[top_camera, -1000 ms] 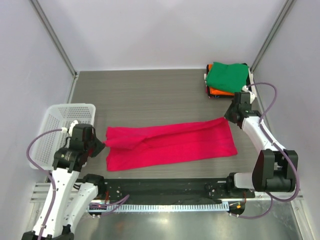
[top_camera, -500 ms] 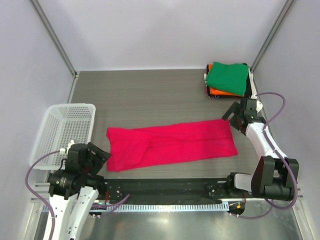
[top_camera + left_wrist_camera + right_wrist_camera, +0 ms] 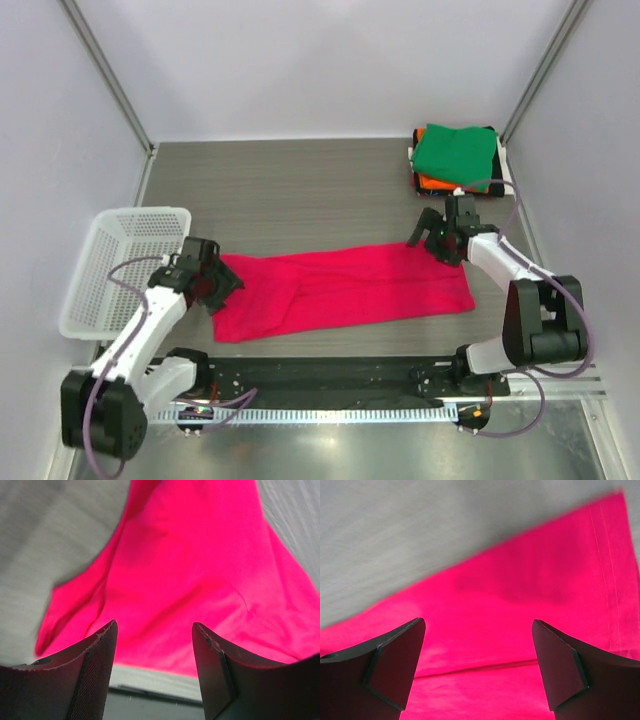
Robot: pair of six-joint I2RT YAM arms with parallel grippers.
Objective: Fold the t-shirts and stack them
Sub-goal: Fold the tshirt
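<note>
Now on the counter (image 3: 300, 200): one pink-red t-shirt (image 3: 340, 290) lies spread flat as a long band from left to right across the near half; its left end is rumpled and bunched; its right end is squarer, with a straight hem
Left hand (image 3: 215, 285): low over the left end of the pink-red t-shirt, just beside the white mesh basket (image 3: 120, 270); released, jaws apart, nothing between them; in the left wrist view its two dark fingers (image 3: 85, 675) frame creased red cloth, with grey counter showing at the upper left and upper right
Right hand (image 3: 432, 235): over the far right corner of the same shirt; released as well, jaws spread wide; in the right wrist view its fingers (image 3: 395, 665) stand apart above the cloth near its far edge, a seam line running across between them; whether the tips touch the cloth cannot be told
Stack: folded shirts in the far right corner of the counter, well apart from the basket; green t-shirt (image 3: 455, 152) on top; orange t-shirt (image 3: 440, 184) showing beneath it at the near edge; darker layers at the side too small to make out
Basket: at the left edge of the counter, near the left arm
</note>
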